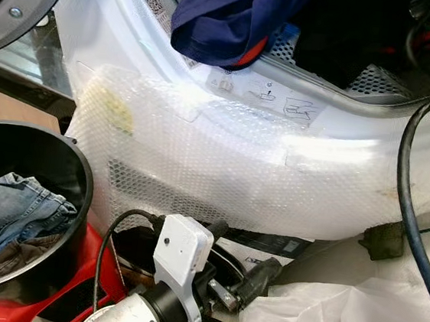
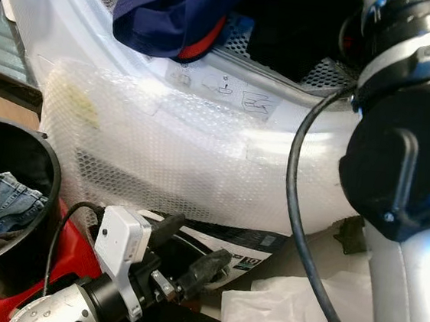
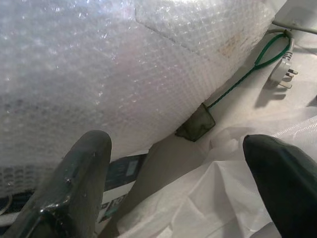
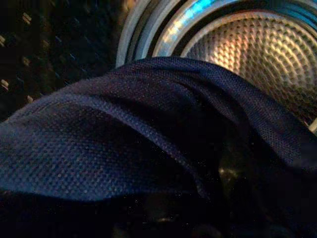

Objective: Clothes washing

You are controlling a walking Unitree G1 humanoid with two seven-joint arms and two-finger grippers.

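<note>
Loading underway: navy garment (image 1: pixel 230 16) drapes over the drum (image 4: pixel 252 54) rim; jeans (image 1: pixel 6 208) remain in the bucket (image 1: pixel 81 185); left gripper (image 3: pixel 178 193) spread, empty; right gripper's grasp probably obscured by cloth, cannot tell.

Navy cloth (image 4: pixel 148 139) hides the right tool, and the black bucket (image 1: pixel 62 153) is cut off.

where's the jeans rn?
The jeans lie in the black bucket at the lower left of the head views, on the robot's left, beside the bubble-wrapped washer.
</note>
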